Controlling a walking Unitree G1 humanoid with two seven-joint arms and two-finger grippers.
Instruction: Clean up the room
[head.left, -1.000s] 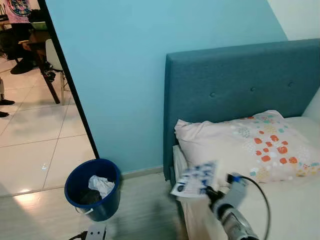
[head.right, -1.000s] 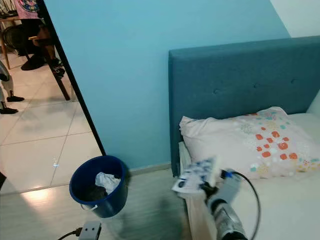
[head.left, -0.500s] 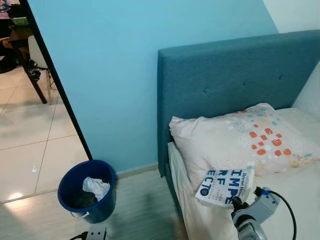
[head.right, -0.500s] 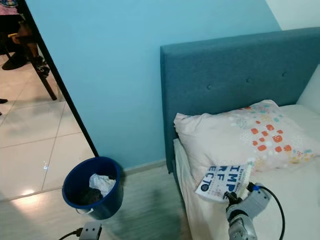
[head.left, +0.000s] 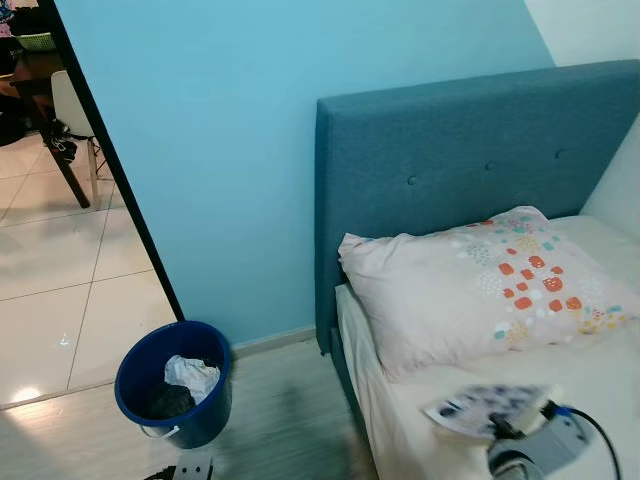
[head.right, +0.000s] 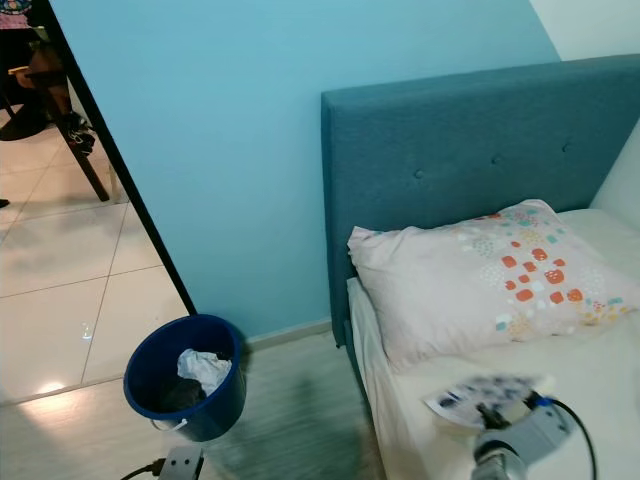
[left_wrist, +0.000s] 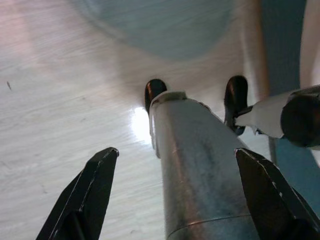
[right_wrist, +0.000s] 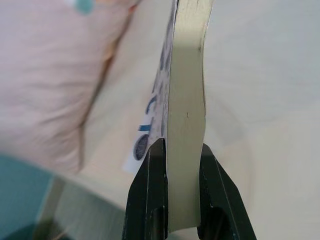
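A thick book with a white and blue cover hangs blurred just above the mattress, in front of the pillow. My right gripper is shut on its edge; in the right wrist view the black fingers pinch the book edge-on, with the pillow beside it. The left gripper hangs open over the wooden floor next to my silver leg.
A pink pillow with coloured dots leans on the teal headboard. A blue bucket holding crumpled paper stands on the floor left of the bed. A doorway to a tiled room opens at the left.
My right gripper has carried the book from the bed's left edge to the right and down over the mattress, and the book now lies flatter. The camera shifted slightly at first.
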